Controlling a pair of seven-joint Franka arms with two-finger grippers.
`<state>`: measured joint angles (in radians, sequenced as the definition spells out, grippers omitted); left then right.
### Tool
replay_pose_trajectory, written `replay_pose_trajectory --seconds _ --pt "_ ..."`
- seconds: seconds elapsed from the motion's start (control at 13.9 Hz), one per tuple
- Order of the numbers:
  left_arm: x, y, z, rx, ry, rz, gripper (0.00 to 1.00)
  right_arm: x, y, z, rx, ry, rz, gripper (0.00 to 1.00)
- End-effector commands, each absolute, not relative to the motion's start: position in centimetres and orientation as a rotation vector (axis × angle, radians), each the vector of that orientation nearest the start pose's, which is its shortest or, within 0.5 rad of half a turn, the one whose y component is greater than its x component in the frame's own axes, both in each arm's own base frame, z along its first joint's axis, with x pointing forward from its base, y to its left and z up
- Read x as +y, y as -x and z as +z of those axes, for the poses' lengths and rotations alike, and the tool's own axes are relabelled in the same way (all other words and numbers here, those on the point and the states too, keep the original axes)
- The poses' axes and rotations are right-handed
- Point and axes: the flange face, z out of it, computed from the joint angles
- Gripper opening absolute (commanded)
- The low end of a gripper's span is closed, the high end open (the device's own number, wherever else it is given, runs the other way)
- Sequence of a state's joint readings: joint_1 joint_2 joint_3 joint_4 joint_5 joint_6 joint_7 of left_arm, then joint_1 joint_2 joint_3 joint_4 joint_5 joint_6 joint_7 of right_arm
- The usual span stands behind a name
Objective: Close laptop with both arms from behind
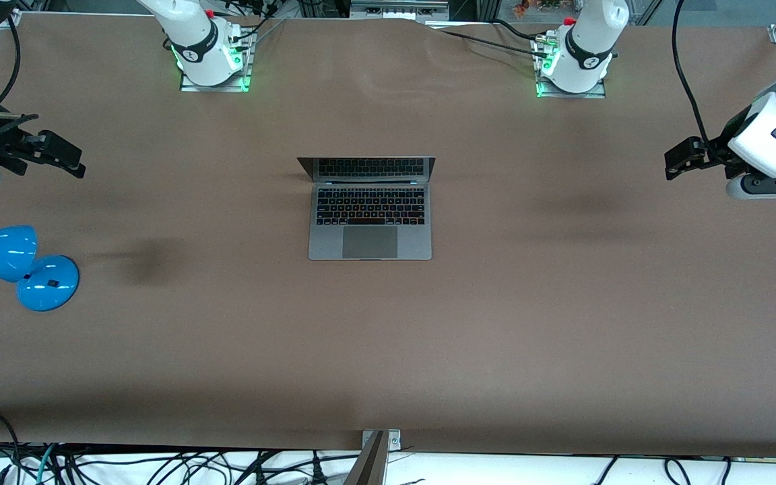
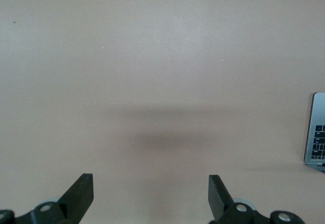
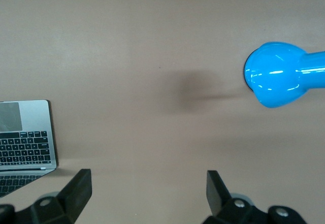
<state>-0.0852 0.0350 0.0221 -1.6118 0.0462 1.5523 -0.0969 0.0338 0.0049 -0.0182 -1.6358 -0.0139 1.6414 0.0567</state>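
Note:
The grey laptop (image 1: pixel 370 232) lies open in the middle of the brown table, its screen (image 1: pixel 369 167) upright toward the robots' bases and its trackpad toward the front camera. A corner of the laptop (image 2: pixel 318 130) shows in the left wrist view, and the right wrist view catches the laptop's keyboard half (image 3: pixel 25 137). My left gripper (image 1: pixel 672 162) hangs open over the table near the left arm's end, with nothing between its fingers (image 2: pixel 81 191). My right gripper (image 1: pixel 73 164) hangs open over the right arm's end, also holding nothing, fingers (image 3: pixel 78 188) wide apart.
A blue desk lamp (image 1: pixel 17 259) stands near the right arm's end of the table, nearer the front camera than the right gripper; its head (image 3: pixel 277 76) shows in the right wrist view. Cables (image 1: pixel 159 465) lie below the table's front edge.

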Motion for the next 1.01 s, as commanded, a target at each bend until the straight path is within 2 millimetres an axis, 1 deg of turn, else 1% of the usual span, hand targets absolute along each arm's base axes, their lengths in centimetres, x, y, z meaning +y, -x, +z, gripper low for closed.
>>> replay_pose_trajectory --seconds 0.0,0.14,0.22,0.29,0.72,0.86,0.93 --pt "-3.2 -56.3 59.5 -0.036 3.09 0.137 1.0 1.0 -55.8 59.9 0.079 3.145 0.0 1.0" --pt "-2.6 -56.5 61.3 -0.06 3.107 0.083 1.0 1.0 -55.8 60.0 0.077 3.145 -0.003 1.0" --pt "-2.1 -56.4 61.2 -0.061 3.11 0.095 1.0 1.0 -55.8 60.0 0.067 3.145 -0.003 1.0" --pt "-2.5 -56.3 60.7 -0.053 3.107 0.118 1.0 1.0 -55.8 60.0 0.065 3.145 -0.003 1.0" --pt "-2.8 -56.4 60.6 -0.032 3.11 0.117 1.0 1.0 -55.8 60.0 0.065 3.145 -0.003 1.0" --pt "-3.8 -56.5 60.4 -0.006 3.104 0.118 1.0 1.0 -55.8 60.0 0.065 3.145 -0.003 1.0" --pt "-4.6 -56.5 60.5 0.018 3.101 0.115 1.0 1.0 -55.8 60.0 0.065 3.145 -0.003 1.0"
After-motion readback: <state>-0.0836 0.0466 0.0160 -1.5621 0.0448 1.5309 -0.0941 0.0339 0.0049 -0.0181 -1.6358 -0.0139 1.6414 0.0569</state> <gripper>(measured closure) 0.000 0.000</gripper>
